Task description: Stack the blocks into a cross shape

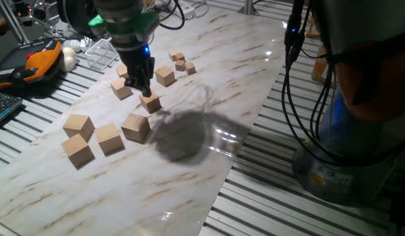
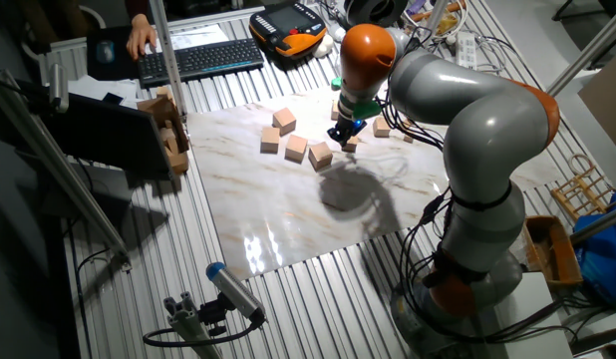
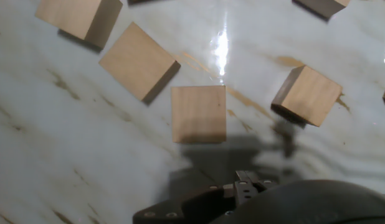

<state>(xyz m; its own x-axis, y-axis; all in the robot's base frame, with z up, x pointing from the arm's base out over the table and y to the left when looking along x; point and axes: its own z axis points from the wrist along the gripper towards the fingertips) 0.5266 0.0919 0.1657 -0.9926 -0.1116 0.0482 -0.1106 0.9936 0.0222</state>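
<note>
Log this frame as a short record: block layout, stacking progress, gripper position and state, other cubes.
large blocks: four, grouped near one edge of the marble board, all lying flat on it
stacked: none yet
gripper: well above the board
gripper state: closed
other cubes: medium ones and tiny ones behind the gripper
</note>
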